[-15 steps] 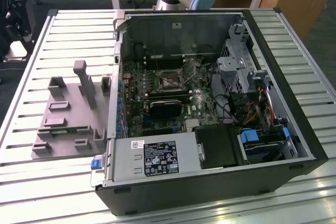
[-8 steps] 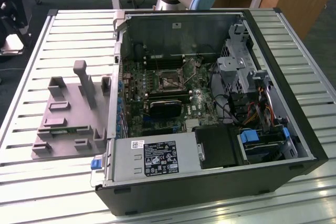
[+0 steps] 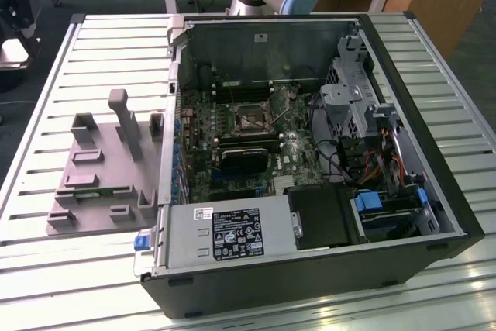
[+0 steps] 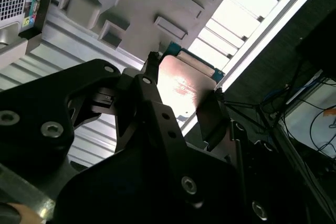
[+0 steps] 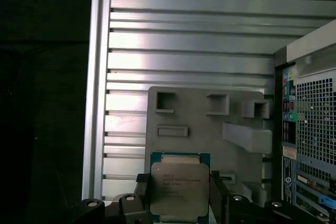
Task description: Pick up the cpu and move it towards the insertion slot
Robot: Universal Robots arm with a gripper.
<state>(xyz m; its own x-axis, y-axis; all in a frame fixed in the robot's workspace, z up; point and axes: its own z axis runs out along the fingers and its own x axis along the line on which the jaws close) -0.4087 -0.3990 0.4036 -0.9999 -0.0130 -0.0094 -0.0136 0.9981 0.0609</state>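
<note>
Open computer case (image 3: 310, 277) on surface (image 3: 93, 44): insertion slot (image 3: 249, 118) inside, on board. End effector (image 5: 179, 181) clamped on cpu (image 5: 179, 195); chip pinched between fingers (image 5: 142, 192), grey holder block (image 5: 210, 129) behind.

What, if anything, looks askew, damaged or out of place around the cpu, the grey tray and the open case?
Nothing stands out. The cpu sits square between the fingers, the grey tray lies flat on the slatted table, and the insertion slot in the open case looks intact.
</note>
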